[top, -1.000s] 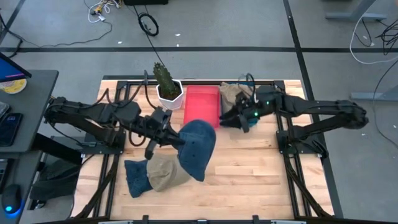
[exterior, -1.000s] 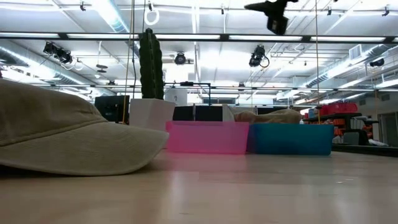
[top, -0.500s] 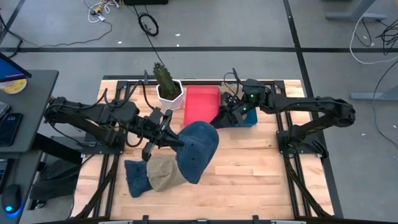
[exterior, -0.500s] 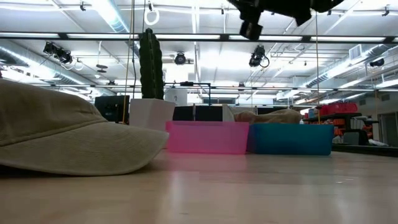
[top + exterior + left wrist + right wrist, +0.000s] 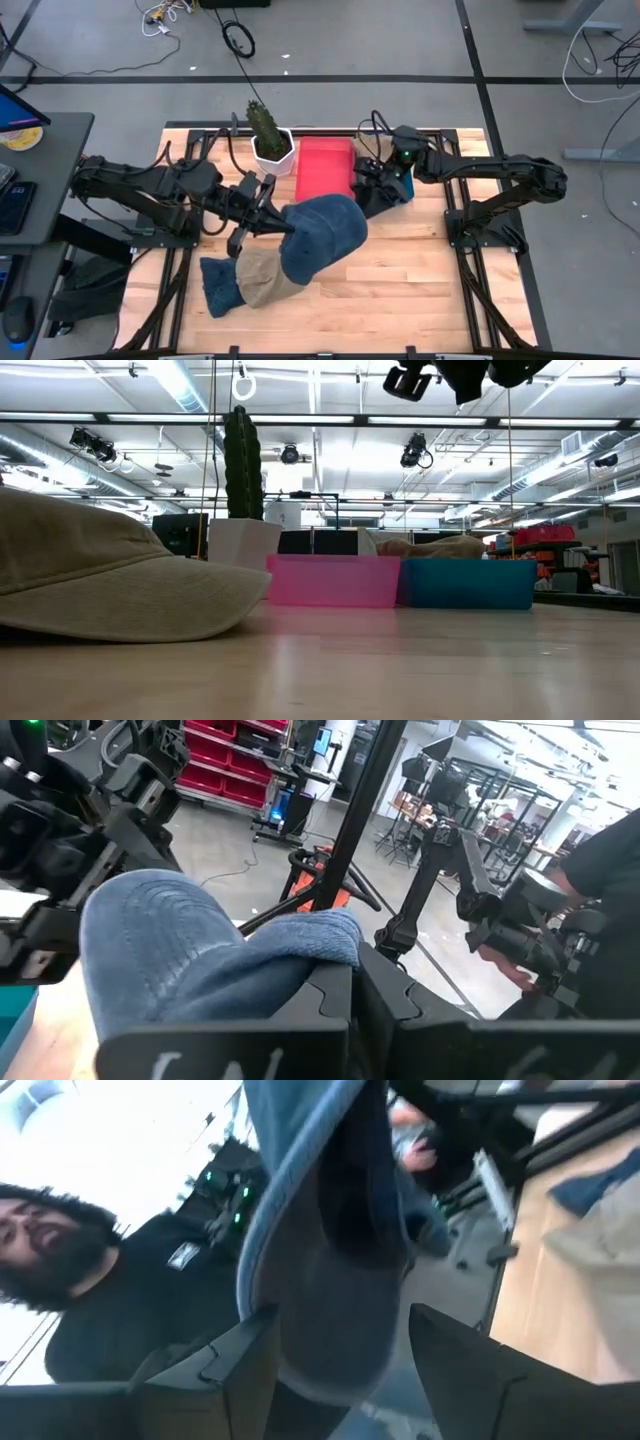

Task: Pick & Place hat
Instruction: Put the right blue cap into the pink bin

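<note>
A tan cap lies on the wooden table near its front-left corner, resting partly over a second blue hat that is flat on the boards. Above them, over the middle of the table, the left gripper is pinched tight on the edge of a blue denim hat, holding it clear of the surface with its crown swung toward the right arm. The right gripper reaches in from the far right with its fingers spread on either side of the hat's hanging fabric; whether they touch it cannot be told. Behind the hat, along the far edge, a pink bin stands just beside a teal bin that has a beige hat in it, and a potted cactus in a white pot sits to the pink bin's left. A person in dark clothing shows beyond the table in the right wrist view.
</note>
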`<action>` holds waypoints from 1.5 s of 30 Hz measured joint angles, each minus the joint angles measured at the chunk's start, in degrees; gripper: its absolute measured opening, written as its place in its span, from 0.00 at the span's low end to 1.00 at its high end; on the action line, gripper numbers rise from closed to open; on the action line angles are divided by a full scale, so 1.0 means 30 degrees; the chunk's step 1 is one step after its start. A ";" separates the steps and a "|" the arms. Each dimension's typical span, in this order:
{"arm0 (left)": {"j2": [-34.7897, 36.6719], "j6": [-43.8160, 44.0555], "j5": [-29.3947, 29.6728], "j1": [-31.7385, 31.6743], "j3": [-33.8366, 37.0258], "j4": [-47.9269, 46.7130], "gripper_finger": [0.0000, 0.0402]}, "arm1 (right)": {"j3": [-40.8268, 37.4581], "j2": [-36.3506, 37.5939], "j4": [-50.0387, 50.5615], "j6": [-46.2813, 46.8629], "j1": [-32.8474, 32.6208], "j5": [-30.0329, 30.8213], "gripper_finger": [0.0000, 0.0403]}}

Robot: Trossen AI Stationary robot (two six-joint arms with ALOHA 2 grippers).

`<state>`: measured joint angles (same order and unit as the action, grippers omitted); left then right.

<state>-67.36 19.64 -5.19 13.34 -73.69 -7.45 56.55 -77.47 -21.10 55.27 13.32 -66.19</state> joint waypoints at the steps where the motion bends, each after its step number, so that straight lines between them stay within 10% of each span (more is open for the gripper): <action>1: 0.0087 0.0007 0.0000 0.0021 0.0012 -0.0061 0.01 | 0.0000 0.0000 0.0231 -0.0001 0.0000 -0.0192 0.56; 45: 0.0847 -0.1976 0.1483 -0.0022 0.0007 0.0053 0.01 | 0.0000 0.0000 -0.0301 -0.1654 0.0709 0.4680 0.55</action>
<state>-64.82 13.71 -0.74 13.28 -73.67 -7.29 56.55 -77.47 -22.01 50.30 15.45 -52.15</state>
